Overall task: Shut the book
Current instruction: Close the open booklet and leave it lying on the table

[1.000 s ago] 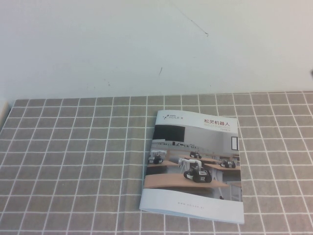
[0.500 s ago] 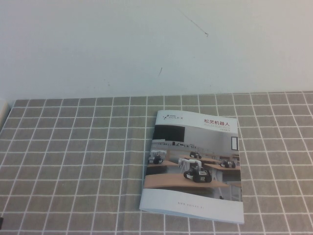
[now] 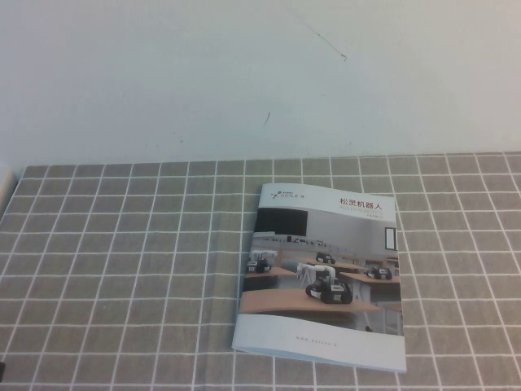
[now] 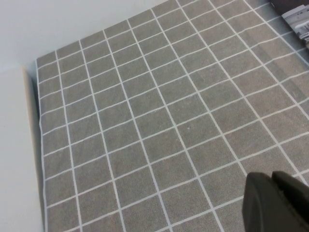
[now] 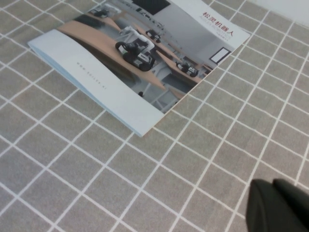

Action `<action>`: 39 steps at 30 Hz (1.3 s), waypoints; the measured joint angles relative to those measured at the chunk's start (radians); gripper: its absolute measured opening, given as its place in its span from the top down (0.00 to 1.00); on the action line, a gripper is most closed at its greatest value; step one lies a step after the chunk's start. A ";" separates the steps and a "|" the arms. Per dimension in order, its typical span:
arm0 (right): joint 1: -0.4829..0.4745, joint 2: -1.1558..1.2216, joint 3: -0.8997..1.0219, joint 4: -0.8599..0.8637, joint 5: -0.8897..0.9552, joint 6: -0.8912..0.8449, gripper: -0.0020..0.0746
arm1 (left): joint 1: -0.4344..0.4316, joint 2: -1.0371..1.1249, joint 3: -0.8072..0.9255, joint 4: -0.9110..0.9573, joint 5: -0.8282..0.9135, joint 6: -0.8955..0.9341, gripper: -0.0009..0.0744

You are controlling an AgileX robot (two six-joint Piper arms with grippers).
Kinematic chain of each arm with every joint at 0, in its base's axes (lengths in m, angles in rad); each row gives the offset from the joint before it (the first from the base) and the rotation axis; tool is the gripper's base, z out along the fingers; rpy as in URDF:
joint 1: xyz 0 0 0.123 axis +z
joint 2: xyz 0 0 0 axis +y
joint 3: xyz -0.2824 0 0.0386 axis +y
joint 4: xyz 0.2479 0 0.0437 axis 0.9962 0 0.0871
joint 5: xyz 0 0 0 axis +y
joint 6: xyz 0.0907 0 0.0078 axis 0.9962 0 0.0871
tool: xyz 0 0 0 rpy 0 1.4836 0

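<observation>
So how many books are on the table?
1. The book lies closed on the checked cloth, right of middle. The left pincer and right pincer hover over the cloth, off the book.

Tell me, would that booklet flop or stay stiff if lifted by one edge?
Probably flop: the booklet looks thin, lying closed and flat on the checked cloth. Its printed cover looks smooth, so a push would likely slide it. The left gripper hangs over bare cloth to its left, the right gripper off its right side; neither touches it.
</observation>
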 joint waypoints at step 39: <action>0.000 -0.007 0.001 0.009 -0.005 0.000 0.98 | 0.202 -0.337 0.357 -0.033 -0.217 -0.155 0.99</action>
